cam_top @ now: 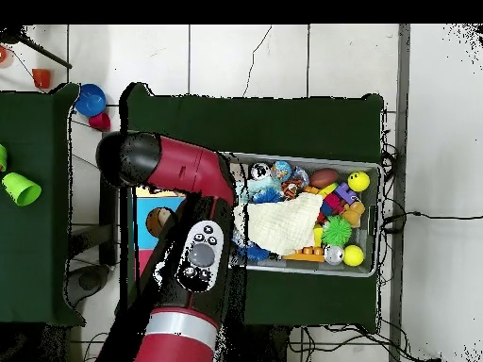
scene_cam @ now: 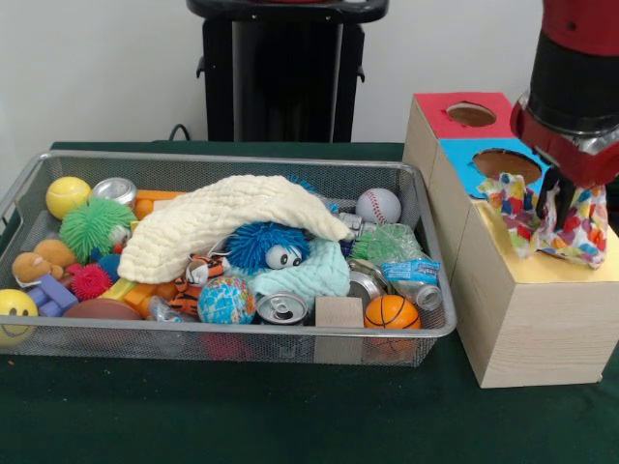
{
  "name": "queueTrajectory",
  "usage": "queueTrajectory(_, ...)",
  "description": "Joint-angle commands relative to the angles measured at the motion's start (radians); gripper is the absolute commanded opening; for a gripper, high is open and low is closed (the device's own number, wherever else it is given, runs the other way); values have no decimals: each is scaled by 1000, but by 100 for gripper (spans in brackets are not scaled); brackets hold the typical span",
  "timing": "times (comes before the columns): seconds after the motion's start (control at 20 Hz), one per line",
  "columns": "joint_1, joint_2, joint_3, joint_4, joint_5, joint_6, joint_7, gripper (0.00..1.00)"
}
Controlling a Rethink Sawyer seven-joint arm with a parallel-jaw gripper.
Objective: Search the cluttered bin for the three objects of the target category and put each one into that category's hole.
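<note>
Confetti-patterned cloth (scene_cam: 551, 220) hangs clenched in the pincer (scene_cam: 558, 205) above the largest box (scene_cam: 527, 319), whose yellow hole is hidden beneath it. Not dropped yet. No other confetti cloths show in the bin (scene_cam: 193, 159).

front faces robot; overhead looks down; both show bin (scene_cam: 426, 208) (cam_top: 375, 219).

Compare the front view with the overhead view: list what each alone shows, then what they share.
Front view only: the claw shut on a confetti cloth over the largest wooden box, where the yellow-surround hole would be; also the red-surround hole, baseball and basketball.
Overhead view only: green cups on a side table and a blue bowl on the floor; the arm hides the claw.
Both: the wire bin, the pale-yellow waffle cloth and the smiley ball.
</note>
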Motion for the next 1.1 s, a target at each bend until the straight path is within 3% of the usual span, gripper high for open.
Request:
queueTrajectory(0.05, -17, 147, 61, 72, 33, -120, 240, 0)
queueTrajectory(0.45, -58, 206, 147, 94, 61, -353, 120, 0)
queueTrajectory(0.65, -54, 250, 148, 88, 13, -513, 102, 0)
queueTrajectory(1.1, -58, 320, 135, 87, -17, -494, 90, 0)
